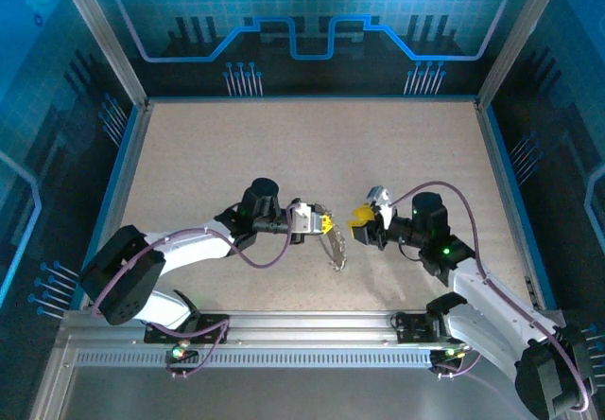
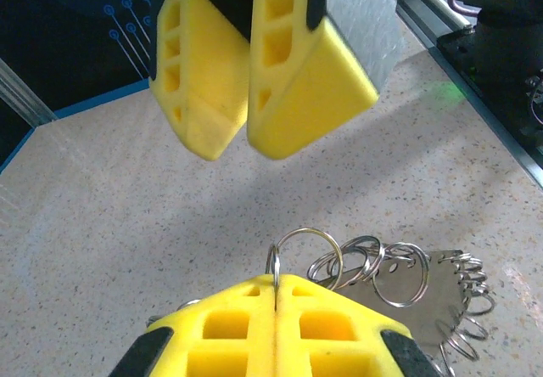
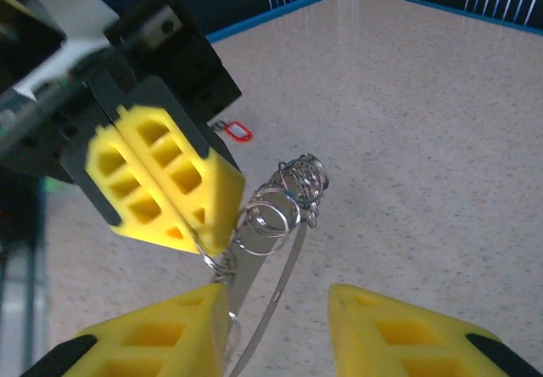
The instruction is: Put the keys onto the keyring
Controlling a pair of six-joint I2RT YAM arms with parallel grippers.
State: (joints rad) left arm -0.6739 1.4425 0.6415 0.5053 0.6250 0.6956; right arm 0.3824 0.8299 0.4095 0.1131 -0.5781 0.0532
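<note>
Speckled tabletop [image 1: 284,155]: left fingers [image 2: 229,322] pinching keyring [image 2: 361,262], right fingers [image 3: 170,334] apart, empty, opposite; ring presented, next likely right fingers closing on keyring.

1. Two robot arms: left arm [image 1: 189,245] lower left, right arm [image 1: 484,292] lower right.
2. Two yellow-tipped grippers at centre frame: left gripper [image 1: 324,219], right gripper [image 1: 362,217].
3. One keyring [image 1: 336,250]; its small rings are too tangled to count.
4. One red-headed key [image 3: 240,131], upper left of centre in the right wrist view.
</note>
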